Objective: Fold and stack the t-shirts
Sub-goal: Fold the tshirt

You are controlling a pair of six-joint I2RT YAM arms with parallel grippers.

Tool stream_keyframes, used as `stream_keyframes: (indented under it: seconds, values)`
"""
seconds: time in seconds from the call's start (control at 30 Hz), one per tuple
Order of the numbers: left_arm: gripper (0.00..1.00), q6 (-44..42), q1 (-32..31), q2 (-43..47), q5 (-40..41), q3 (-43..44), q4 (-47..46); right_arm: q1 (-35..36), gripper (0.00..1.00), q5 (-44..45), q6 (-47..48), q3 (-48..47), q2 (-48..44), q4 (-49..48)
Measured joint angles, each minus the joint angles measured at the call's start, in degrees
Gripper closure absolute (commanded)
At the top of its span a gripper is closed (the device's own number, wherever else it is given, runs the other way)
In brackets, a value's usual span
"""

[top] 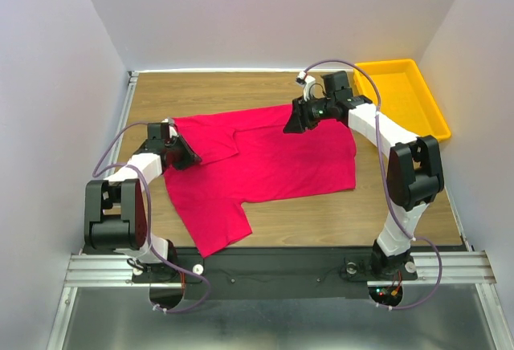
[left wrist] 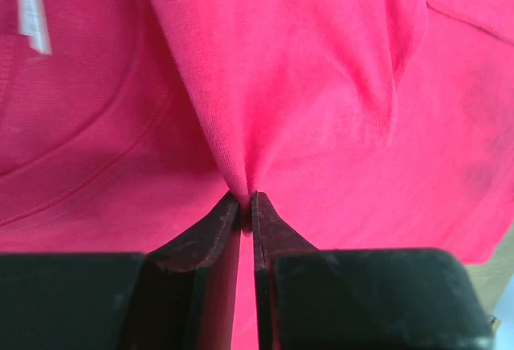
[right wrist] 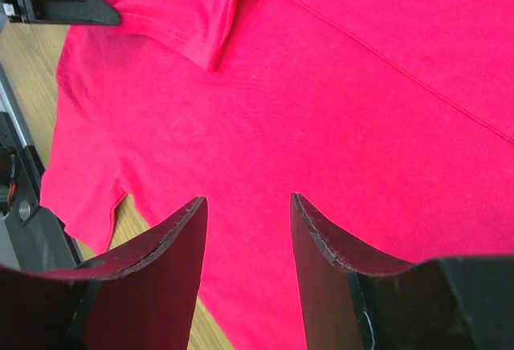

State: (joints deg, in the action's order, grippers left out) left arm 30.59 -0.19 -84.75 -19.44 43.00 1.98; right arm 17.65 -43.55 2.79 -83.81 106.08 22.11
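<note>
The red t-shirt [top: 265,165] lies spread over the middle of the wooden surface [top: 401,213], one sleeve reaching toward 7 o'clock. My left fingers [top: 193,160] are pressed together on a pinched ridge of its cloth at the shirt's 9 o'clock edge, near the white neck label [left wrist: 32,13]. My right fingers [top: 289,128] are spread apart, gripping nothing, over its 12 o'clock edge. A yellow tray [top: 401,97] sits at 2 o'clock.
</note>
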Motion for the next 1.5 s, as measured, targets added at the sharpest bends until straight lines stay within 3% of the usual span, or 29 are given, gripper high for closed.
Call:
stream_keyframes:
  seconds: [0.27,0.47,0.63,0.8,0.93,1.17,1.5]
  values:
    - [0.51,0.8,3.3,0.1,-4.4,-0.9,0.4,0.0,0.48,0.0,0.0,0.0,0.0,0.0]
    - [0.5,0.5,4.8,1.4,-7.3,-2.3,1.7,-0.1,0.48,0.0,0.4,0.1,-0.2,0.0]
    - [0.5,-0.8,5.2,11.1,-2.2,-2.3,4.8,-0.1,0.48,0.9,2.1,2.4,-2.6,0.0]
    - [0.59,-1.9,5.2,18.8,1.7,-2.1,3.3,-0.2,0.48,2.0,4.8,5.7,-5.9,0.0]
    - [0.65,-1.9,5.2,11.7,-0.4,-0.1,-0.4,-0.4,0.48,2.1,5.6,7.0,-6.7,0.1]
    - [0.66,-1.6,4.7,-1.7,-4.1,0.5,-2.6,-0.4,0.48,2.6,6.4,7.6,-6.7,0.1]
    - [0.67,-2.5,4.0,-7.2,-2.8,1.2,-3.3,-0.8,0.48,2.7,6.4,7.6,-6.7,0.2]
